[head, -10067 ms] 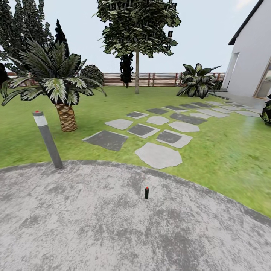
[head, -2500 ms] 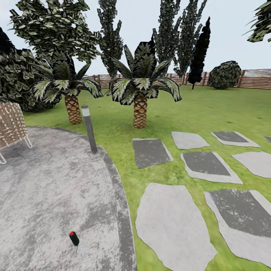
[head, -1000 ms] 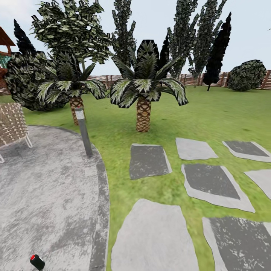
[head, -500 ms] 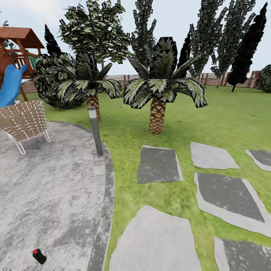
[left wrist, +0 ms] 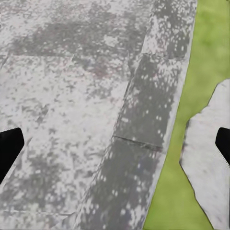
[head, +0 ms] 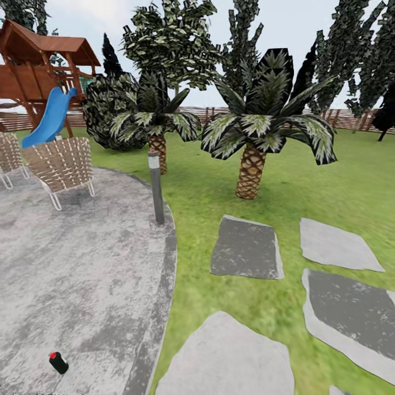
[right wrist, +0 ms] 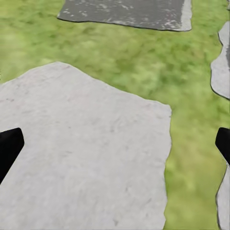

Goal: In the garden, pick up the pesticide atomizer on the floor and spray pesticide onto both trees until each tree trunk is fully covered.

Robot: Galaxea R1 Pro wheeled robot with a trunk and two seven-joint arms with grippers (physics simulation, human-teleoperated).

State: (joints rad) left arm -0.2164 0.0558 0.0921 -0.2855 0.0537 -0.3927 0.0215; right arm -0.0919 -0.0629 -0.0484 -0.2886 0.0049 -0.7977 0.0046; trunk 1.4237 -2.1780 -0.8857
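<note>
In the left wrist view the left hand (left wrist: 115,143) is spread wide: its two dark fingertips (left wrist: 9,146) show at the opposite edges of the picture, with nothing between them. The hand points down at the grey paved floor (left wrist: 62,96), above the darker curved border stones (left wrist: 143,110) where the paving meets a strip of grass (left wrist: 211,52) and one pale stepping stone (left wrist: 208,153).

In the right wrist view the right hand (right wrist: 115,143) is spread in the same way, its dark fingertips (right wrist: 9,146) far apart and holding nothing. It also points down, over a large pale stepping stone (right wrist: 81,153) lying in the grass (right wrist: 143,62), with a darker slab (right wrist: 124,12) further on.

In the head view the pesticide atomizer (head: 57,362) lies tilted on the paved floor (head: 71,274), low at the left, its red tip (head: 53,355) pointing up and away. It is well apart from the border stones (head: 164,274).

Further out, a slim grey lamp post (head: 156,188) stands at the edge of the paving. Two short palms (head: 250,164) grow on the lawn (head: 351,175) behind it. At the left stand two wicker chairs (head: 60,164), and behind them a wooden play tower (head: 38,66) with a blue slide (head: 52,118). A slatted wooden fence (head: 345,118) closes the garden, with tall dark trees (head: 351,55) before it.
</note>
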